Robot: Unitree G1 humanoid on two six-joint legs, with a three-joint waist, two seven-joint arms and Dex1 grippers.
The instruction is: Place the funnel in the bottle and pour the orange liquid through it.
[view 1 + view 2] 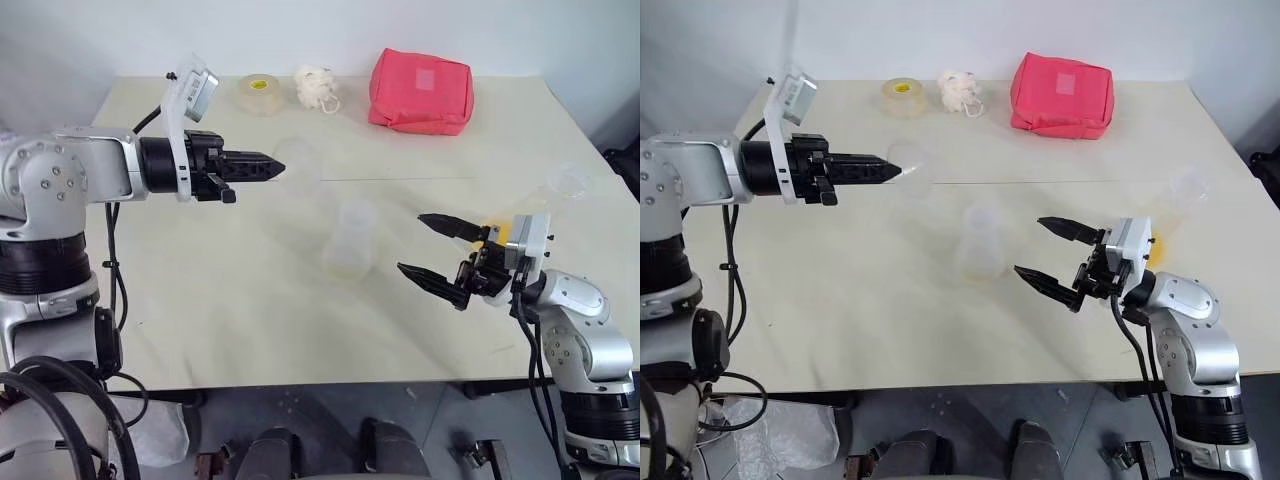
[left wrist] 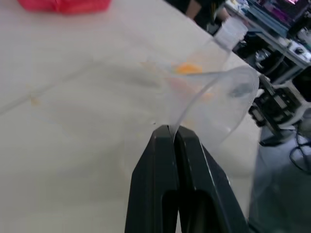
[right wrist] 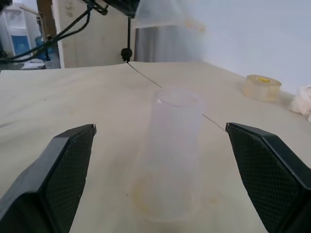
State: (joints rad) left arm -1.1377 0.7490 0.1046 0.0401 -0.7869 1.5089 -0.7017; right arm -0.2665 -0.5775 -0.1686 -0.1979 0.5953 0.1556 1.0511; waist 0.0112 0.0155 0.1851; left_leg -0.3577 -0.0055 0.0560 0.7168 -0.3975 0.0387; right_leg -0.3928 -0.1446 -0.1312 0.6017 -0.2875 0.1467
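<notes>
The left gripper (image 1: 268, 168), pinching the funnel (image 2: 214, 104) by its rim, hangs well left of the upright bottle (image 1: 349, 240) mid-worktop, nearer the spread-fingered, empty right gripper (image 1: 433, 247).

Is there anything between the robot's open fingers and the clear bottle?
No. In the right wrist view, just bare table lies between the right gripper and the bottle.

Cream table (image 1: 200, 300) with items along its far edge and right side

A tape roll (image 1: 260, 93), a white wad (image 1: 317, 88) and a red pouch (image 1: 421, 91) line the far edge. The bottle (image 1: 349, 239) stands upright near the middle. Near the right edge stands another clear flask (image 1: 1185, 200) holding the orange liquid (image 1: 1157, 244). A thin seam (image 1: 400, 179) crosses the tabletop.
</notes>
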